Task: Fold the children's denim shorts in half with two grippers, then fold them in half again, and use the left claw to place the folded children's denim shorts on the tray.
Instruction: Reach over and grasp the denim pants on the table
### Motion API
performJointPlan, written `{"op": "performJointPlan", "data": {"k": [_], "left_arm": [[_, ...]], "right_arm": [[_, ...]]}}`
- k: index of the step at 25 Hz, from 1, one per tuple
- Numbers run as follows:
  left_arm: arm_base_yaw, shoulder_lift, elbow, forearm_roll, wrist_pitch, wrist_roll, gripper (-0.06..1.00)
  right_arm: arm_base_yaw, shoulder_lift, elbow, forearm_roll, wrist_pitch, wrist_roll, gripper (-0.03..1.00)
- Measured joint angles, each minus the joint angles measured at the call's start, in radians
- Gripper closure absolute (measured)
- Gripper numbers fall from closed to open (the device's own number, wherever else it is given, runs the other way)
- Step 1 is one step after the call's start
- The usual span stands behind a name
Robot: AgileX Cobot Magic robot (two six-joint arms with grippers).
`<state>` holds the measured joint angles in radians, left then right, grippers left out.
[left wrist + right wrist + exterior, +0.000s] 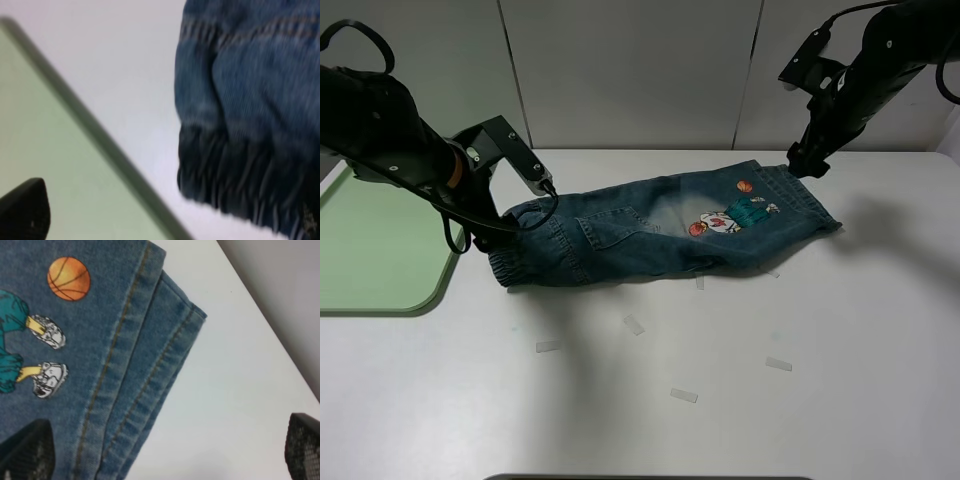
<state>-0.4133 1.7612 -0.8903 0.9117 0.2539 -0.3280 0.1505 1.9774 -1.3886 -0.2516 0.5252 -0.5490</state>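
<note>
Right wrist: shorts (100,355) hem lies just beneath open right end effector (165,452).

You see dark washed-blue children's denim shorts (620,240), faded pale mid-leg. By the right pincer (807,166): teal cartoon patch (732,217), orange basketball (69,278). By the left pincer (492,232): pale green tray (370,250).

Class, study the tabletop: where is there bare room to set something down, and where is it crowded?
Free: the green tray left of the shorts; the table beyond their hem on the right. Crowded: the middle, under the shorts; tape scraps dot the front.
</note>
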Motion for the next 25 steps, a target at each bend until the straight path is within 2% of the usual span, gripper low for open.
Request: {"op": "performJointPlan", "data": {"k": [6, 11, 14, 20, 25], "left_arm": [[0.000, -0.135, 0.000, -0.130, 0.228, 0.000, -0.05], [0.000, -0.314, 0.000, -0.292, 0.460, 0.000, -0.04], [0.000, -0.441, 0.000, -0.380, 0.570, 0.000, -0.03], [0.000, -0.728, 0.001, -0.507, 0.640, 0.003, -0.01], [0.000, -0.962, 0.005, -0.560, 0.724, 0.035, -0.01]], "right_arm": [[0.004, -0.018, 0.000, 0.032, 0.000, 0.058, 0.27], [0.031, -0.051, 0.000, 0.094, 0.008, 0.181, 0.27], [0.062, -0.057, -0.001, 0.121, 0.062, 0.266, 0.27], [0.130, -0.058, -0.001, 0.133, 0.179, 0.423, 0.27], [0.188, -0.058, -0.001, 0.136, 0.247, 0.497, 0.27]]}}
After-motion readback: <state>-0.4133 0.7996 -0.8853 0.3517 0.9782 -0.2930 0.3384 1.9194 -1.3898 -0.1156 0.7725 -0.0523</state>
